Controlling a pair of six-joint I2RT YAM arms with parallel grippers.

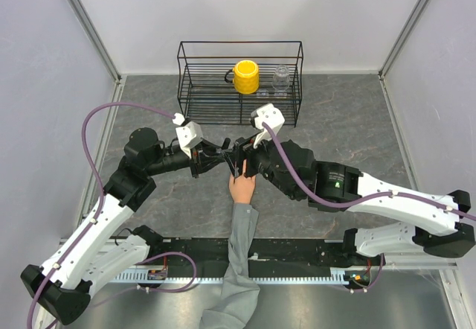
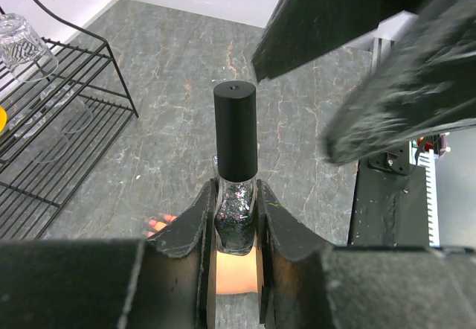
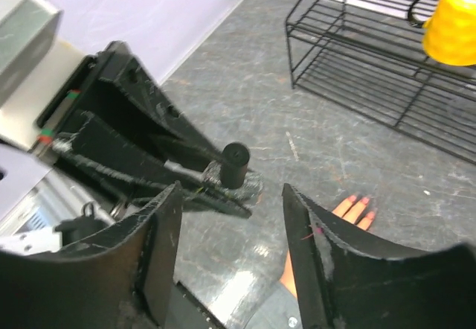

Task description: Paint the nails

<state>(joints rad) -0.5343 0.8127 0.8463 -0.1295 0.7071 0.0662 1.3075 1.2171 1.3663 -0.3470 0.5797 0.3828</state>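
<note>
My left gripper point(image 2: 236, 195) is shut on a nail polish bottle point(image 2: 236, 221) of dark glitter, whose black cap point(image 2: 236, 132) points up. The bottle hangs just above the peach mannequin hand point(image 1: 242, 187), which reaches palm down out of a grey sleeve point(image 1: 242, 254). Its nails point(image 3: 363, 204) show pink at the fingertips. The right gripper point(image 3: 230, 189) is open, with nothing between its fingers. It sits a short way back from the cap point(image 3: 235, 164) and faces it. In the top view both grippers point(image 1: 232, 156) meet over the hand.
A black wire rack point(image 1: 239, 83) stands at the back, holding a yellow cup point(image 1: 246, 77) and a clear glass point(image 1: 281, 78). The arms' black base rail point(image 1: 297, 251) runs along the near edge. White walls close in the sides.
</note>
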